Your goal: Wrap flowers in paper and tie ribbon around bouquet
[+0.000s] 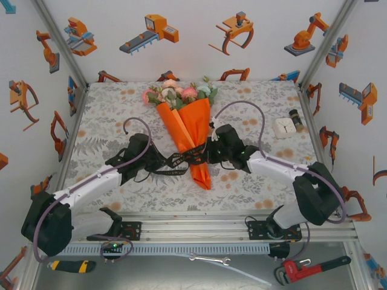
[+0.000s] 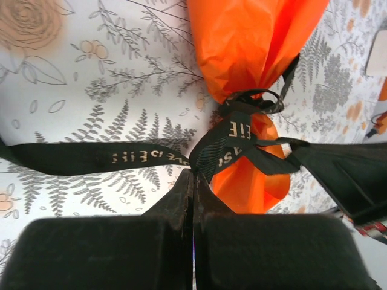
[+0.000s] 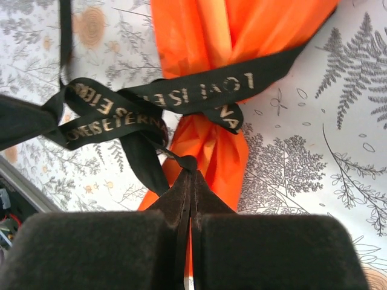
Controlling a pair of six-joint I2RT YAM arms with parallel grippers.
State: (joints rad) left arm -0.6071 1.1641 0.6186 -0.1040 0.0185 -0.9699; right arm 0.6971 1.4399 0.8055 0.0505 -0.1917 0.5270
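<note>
The bouquet was laid just ahead of the left gripper and right gripper, ribbon looped round its narrow end. Each gripper was clamped fully shut on a ribbon tail. The tails were probably best pulled apart evenly so the knot got snugged.

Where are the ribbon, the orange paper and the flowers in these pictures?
ribbon (image 3: pixel 202 89): right wrist view, on the lettered stretch of the band.
paper (image 1: pixel 192 125): top external view, on the middle of the orange cone.
flowers (image 1: pixel 188 92): top external view, on a pink bloom at the cone's wide end.
</note>
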